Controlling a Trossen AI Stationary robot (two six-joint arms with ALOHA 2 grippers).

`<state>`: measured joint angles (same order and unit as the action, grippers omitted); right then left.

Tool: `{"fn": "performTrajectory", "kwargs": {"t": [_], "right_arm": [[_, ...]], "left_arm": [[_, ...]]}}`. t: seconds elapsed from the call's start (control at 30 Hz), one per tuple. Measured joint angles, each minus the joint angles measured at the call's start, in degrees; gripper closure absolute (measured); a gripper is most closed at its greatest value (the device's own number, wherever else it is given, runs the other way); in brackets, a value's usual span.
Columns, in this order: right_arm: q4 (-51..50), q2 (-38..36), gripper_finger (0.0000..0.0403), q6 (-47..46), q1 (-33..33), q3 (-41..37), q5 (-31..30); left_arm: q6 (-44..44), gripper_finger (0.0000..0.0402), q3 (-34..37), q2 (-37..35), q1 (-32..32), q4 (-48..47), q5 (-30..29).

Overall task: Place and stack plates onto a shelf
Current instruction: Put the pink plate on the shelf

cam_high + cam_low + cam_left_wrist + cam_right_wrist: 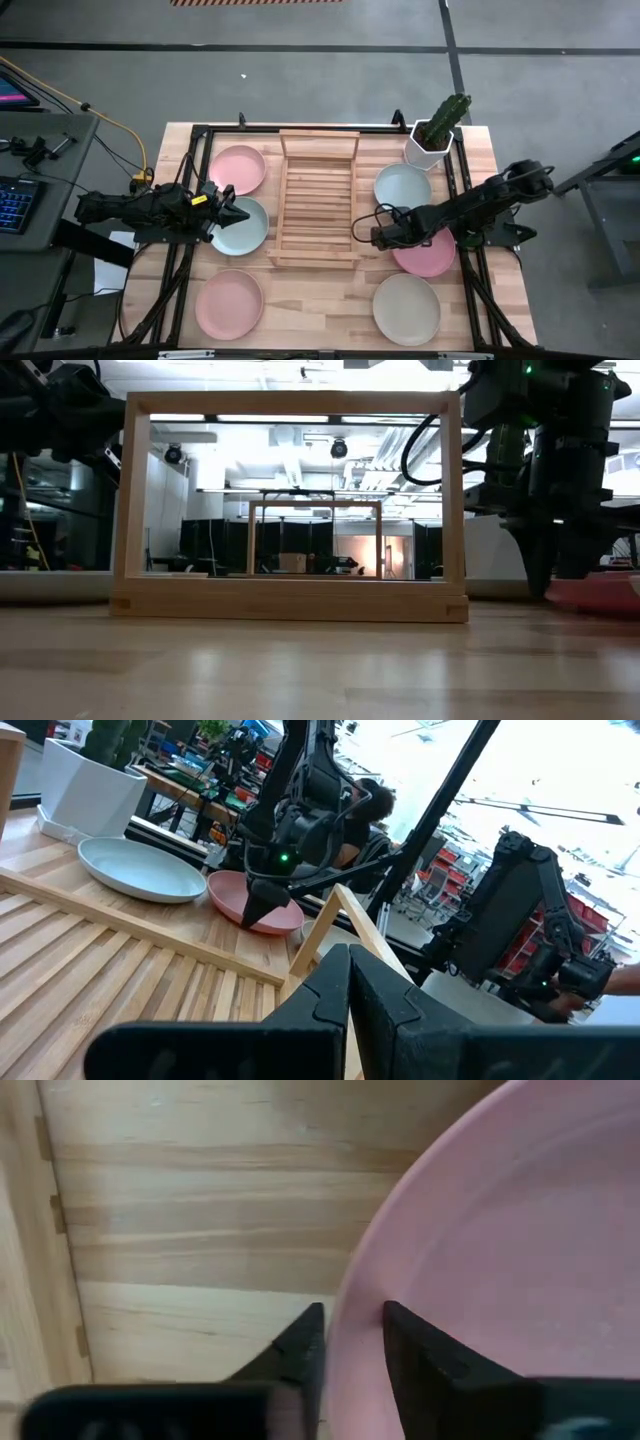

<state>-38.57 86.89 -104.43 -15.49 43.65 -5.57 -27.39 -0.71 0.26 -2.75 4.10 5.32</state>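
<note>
Right gripper (pixel 350 1342) straddles pink plate (pixel 500 1270) rim, one finger inside, one outside. Left gripper (pixel 232 208) pressed together over blue-green plate (pixel 246 230). Shelf (pixel 317 200) between, bare.

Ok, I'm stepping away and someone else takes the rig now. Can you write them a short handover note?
Right gripper: jaws straddle the rim of the pink plate right of the shelf, which lies on the table; whether they grip it yet, I cannot tell.
Left gripper: jaws shut, empty, above the blue-green plate left of the shelf.
Other plates on the table: pink far left, pink near left, blue-green far right, cream near right.
Done: nothing; the shelf holds no plates.
Left: all six plates to place and stack.
</note>
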Motion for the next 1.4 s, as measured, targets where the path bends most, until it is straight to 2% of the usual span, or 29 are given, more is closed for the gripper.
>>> {"fn": "performTrajectory", "kwargs": {"t": [0.07, 0.13, 0.37, 0.6, 0.8, 0.9, 1.07, 1.27, 1.4], "right_arm": [[-0.2, -0.4, 0.0373, 1.1, 0.0, 0.3, 0.0], [-1.4, -0.7, 0.0392, 2.6, 0.0, 1.0, 0.0], [-11.2, -3.3, 0.0400, 9.2, -0.1, 8.4, -0.2], [-23.0, -6.2, 0.0403, 20.3, -0.3, 20.9, 1.5], [-24.5, -7.6, 0.0403, 32.5, 0.0, 31.7, 1.8], [-23.5, -7.5, 0.0403, 42.2, 0.9, 36.9, -0.6], [-17.4, -5.7, 0.0403, 65.1, 4.1, 42.6, -1.8], [-7.4, 0.0, 0.0403, 94.6, 8.7, 43.7, 1.3], [-6.3, 5.4, 0.0403, 106.5, 12.0, 43.7, 1.6]], "left_arm": [[0.0, 0.0402, 0.0, 0.0, 0.0, 0.0, 0.0], [0.0, 0.0401, 0.0, 0.0, 0.0, 0.0, 0.0], [0.0, 0.0402, 0.0, 0.0, 0.0, 0.0, 0.0], [0.0, 0.0402, 0.0, 0.0, 0.0, 0.0, 0.0], [0.0, 0.0402, 0.0, 0.0, 0.0, 0.0, 0.0], [0.0, 0.0402, 0.0, 0.0, 0.0, 0.0, 0.0], [0.0, 0.0401, 0.0, 0.0, 0.0, 0.0, 0.0], [0.0, 0.0402, 0.0, 0.0, 0.0, 0.0, 0.0], [0.0, 0.0402, 0.0, 0.0, 0.0, 0.0, 0.0]]}}
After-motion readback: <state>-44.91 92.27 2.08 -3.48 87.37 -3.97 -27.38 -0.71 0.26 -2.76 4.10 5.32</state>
